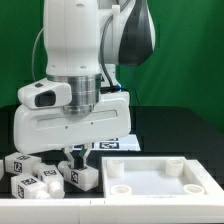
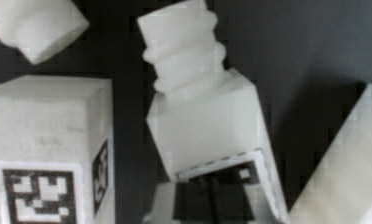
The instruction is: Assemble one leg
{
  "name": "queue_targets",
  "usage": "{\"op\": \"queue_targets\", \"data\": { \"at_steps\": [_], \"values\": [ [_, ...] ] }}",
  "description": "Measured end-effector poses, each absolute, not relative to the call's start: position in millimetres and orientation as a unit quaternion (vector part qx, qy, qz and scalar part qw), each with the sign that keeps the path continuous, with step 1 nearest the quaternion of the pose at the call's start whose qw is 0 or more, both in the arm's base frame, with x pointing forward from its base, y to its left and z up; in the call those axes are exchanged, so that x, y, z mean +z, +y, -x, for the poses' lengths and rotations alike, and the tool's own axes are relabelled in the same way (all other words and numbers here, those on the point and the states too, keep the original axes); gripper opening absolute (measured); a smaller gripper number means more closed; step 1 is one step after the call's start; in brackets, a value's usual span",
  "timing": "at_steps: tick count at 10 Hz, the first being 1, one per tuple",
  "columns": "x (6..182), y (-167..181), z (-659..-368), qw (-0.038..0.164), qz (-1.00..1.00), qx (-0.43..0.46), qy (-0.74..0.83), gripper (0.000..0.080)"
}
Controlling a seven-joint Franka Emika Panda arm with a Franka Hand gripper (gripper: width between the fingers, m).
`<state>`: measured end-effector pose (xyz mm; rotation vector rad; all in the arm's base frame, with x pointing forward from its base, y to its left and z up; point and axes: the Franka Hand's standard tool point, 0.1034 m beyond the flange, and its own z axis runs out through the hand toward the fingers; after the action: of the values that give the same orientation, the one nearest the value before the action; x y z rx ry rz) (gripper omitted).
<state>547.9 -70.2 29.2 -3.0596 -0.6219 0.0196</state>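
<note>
Leg lies on the dark worktop directly beneath the gripper, among other legs. It is probably light, rigid, smooth plastic, so pinch its flat long sides. Gripper spread or pressed together: pressed together.

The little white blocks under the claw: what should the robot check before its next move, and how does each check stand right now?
1. Gripper lowered to the cluster of blocks: ok.
2. One leg sits near the middle of the wrist view: ok.
3. Whether the jaws are open or already closed on that leg: neither; they are shut with nothing between them.
4. Room around the chosen leg: not ok; a second leg stands close beside it and could be bumped.
5. Panel lies flat with its round corner holes facing up, at the exterior view's right: ok.
</note>
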Motion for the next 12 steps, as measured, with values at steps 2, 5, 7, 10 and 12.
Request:
{"op": "queue_targets", "data": {
  "at_steps": [2,5,7,10,12],
  "values": [
    [33.2,-66.4,-546.7,0.009,0.974,0.003,-0.227,0.0001],
    [32.6,-64.8,-546.1,0.009,0.971,0.003,-0.238,0.0314],
    [29.4,-65.0,-544.1,0.011,0.971,0.008,-0.238,0.0451],
    [29.1,-64.5,-545.3,0.007,0.971,-0.001,-0.239,0.0645],
    [29.1,-64.8,-545.3,0.006,0.971,-0.001,-0.239,0.0649]
  ]
}}
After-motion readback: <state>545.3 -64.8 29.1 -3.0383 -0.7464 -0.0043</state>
